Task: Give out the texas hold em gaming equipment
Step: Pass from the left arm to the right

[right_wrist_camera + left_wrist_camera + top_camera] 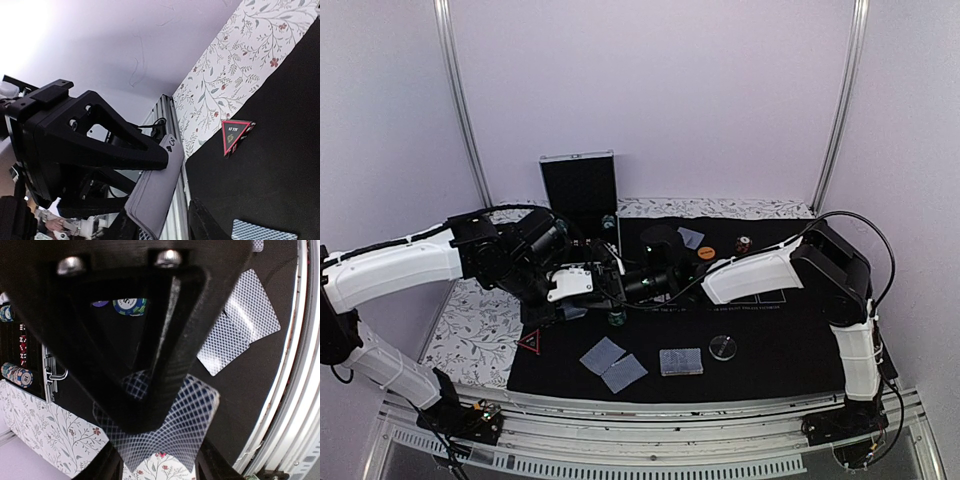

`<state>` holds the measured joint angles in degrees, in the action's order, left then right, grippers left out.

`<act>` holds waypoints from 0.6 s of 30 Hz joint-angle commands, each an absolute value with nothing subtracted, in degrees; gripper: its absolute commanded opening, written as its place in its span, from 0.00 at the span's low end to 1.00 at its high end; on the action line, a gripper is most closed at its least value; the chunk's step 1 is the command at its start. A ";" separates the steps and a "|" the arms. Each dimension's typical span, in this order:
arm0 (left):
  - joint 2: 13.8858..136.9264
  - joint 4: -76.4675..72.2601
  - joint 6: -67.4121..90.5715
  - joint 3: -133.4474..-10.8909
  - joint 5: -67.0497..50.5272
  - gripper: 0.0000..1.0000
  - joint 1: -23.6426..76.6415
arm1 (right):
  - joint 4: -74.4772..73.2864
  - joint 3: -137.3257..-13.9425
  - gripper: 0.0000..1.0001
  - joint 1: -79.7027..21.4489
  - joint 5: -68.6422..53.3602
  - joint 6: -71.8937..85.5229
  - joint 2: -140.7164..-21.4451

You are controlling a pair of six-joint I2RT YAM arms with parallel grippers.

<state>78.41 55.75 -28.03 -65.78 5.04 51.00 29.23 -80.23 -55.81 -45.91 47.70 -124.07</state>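
My left gripper [592, 285] and right gripper [632, 283] meet above the mat's left middle. In the left wrist view a few playing cards [175, 425], grey-blue backs up, span bowed between my left gripper's [159, 467] fingers, gripped by their edges. The right gripper's black finger [150, 340] lies over them. In the right wrist view the cards [160, 185] show a three of spades. My right gripper [160, 230] is open and straddles their lower end. The left gripper [90, 135] holds their upper part. The red triangle marker [529, 343] lies at the mat's left edge.
A deck [680, 362] and two single cards [612, 363] lie near the front. A clear disc [723, 347], a green chip [617, 318], an orange chip [706, 253], a red-black chip stack [743, 243] and another card [690, 237] lie on the mat. An open black case [579, 188] stands behind.
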 commanded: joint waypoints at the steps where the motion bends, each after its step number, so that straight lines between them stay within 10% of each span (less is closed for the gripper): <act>1: 78.87 54.41 -28.22 -67.76 5.01 0.49 51.86 | 30.59 -81.70 0.23 -56.14 -48.28 47.86 -125.62; 4: 78.97 54.01 -27.16 -67.92 4.92 0.54 51.86 | 30.47 -81.16 0.04 -56.03 -49.26 47.27 -124.77; 12: 69.54 46.08 -21.91 -66.53 -5.79 0.97 51.84 | 22.45 -74.35 0.02 -53.21 -50.42 36.48 -114.04; 18: 60.79 38.11 -23.50 -59.24 -10.65 0.98 51.94 | 5.09 -70.15 0.02 -51.76 -53.22 20.85 -103.24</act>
